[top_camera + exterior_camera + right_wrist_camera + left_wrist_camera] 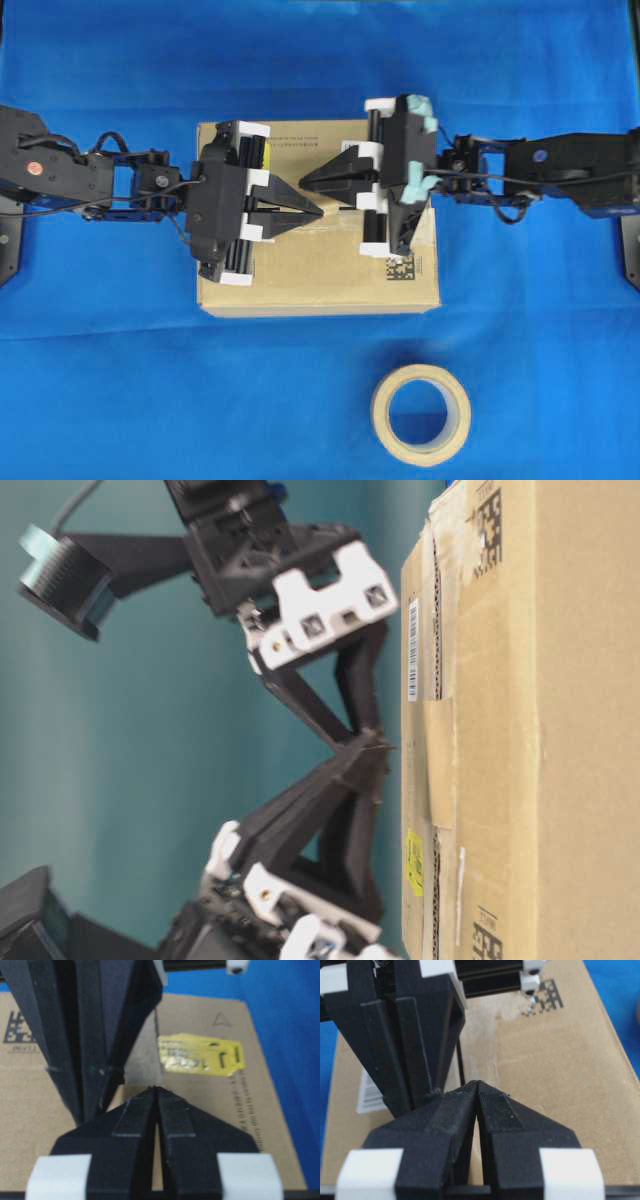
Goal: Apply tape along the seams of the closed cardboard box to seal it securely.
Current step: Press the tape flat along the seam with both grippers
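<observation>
While both black end effectors, left and right, are pressed together empty, their tips meet over the brown cardboard box. Its dark seam runs lengthwise beneath them, nearer the left one's.

I've got the cardboard box sitting flat at the centre of the overhead frame, brown, flaps closed, one square code near its lower right corner. On the right wrist view its yellow sticker shows upper right of centre. The seams run as a thin dark slit up the middle of the left wrist view, edged with pale residue. A smooth tan tape piece lies flat across the lid, mid-frame in the table-level view.
</observation>
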`<state>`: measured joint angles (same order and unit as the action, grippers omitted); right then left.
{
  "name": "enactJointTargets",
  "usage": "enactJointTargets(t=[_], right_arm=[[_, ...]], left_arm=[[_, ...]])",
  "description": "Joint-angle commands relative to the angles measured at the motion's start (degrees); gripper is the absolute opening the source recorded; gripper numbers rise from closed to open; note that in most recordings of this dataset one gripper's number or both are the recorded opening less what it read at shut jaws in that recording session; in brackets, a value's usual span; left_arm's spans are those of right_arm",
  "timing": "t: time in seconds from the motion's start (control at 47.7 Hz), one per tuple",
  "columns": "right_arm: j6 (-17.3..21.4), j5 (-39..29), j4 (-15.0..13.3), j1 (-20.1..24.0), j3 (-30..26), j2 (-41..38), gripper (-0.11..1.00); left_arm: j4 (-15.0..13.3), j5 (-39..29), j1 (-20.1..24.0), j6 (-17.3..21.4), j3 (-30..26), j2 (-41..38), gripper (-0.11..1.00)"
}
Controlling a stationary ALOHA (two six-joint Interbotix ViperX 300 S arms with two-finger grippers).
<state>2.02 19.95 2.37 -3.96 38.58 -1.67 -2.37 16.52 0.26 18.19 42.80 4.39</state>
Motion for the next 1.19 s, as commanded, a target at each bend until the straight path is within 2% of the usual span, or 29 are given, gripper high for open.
enactJointTargets(t=[0.0, 0.524, 0.88, 1.173], right_arm=[[0.1, 0.8, -0.1, 0.9, -1.6, -0.3, 0.0], [1.7, 1.0, 0.3, 1.5, 0.9, -1.8, 0.0], [2.9, 0.9, 0.4, 1.7, 5.2, 0.6, 0.0], [4.0, 1.1, 0.4, 1.7, 8.7, 3.5, 0.0]], left_arm=[[0.0, 1.0, 0.5, -0.2, -0.5, -0.2, 0.0], [-0.4, 1.0, 1.8, -0.3, 0.6, -3.6, 0.0], [-0.6, 1.1, 5.4, -0.4, 6.1, -0.8, 0.0], [-0.9, 2.5, 5.5, -0.4, 9.8, 2.0, 0.0]])
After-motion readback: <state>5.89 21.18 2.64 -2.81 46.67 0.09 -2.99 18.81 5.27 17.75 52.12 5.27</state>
